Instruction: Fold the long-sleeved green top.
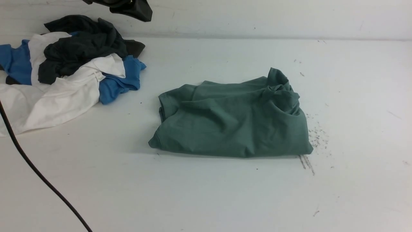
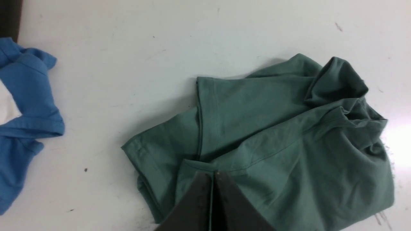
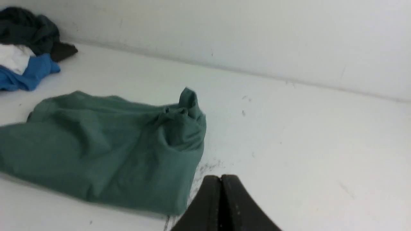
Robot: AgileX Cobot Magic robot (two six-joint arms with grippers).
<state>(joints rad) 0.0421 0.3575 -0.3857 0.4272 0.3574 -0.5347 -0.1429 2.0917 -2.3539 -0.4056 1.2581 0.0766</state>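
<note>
Clothes pile [image 1: 64, 67]: far left of the white table [image 1: 206, 193], against the back wall; a dark grey-black garment [image 1: 80, 45] lies on top of a blue garment [image 1: 119, 83] and a white garment [image 1: 48, 100], all crumpled together.
Black cable [image 1: 35, 170]: crosses the near left corner of the table, well apart from the green cloth.
Left gripper [image 2: 212, 175]: jaws pressed together with nothing between them; in the left wrist view the tips hang above the near edge of the folded cloth, well clear of it. In the front view only a dark part of the arm shows at the top, left of centre.
Green long-sleeved top [image 1: 231, 119]: centre of the table, slightly right, well apart from the clothes pile; folded into a rough rectangle with a smooth near edge, a hemmed flap showing at its left end, and a bunched, raised lump of cloth at its far right corner. No logo or tag is visible.
Dark specks [image 1: 317, 135]: scattered on the table just beside the top's right edge.
Right gripper [image 3: 221, 177]: jaws closed and empty; it hangs over bare table near the top's near right corner, apart from the cloth. It does not appear in the front view.
</note>
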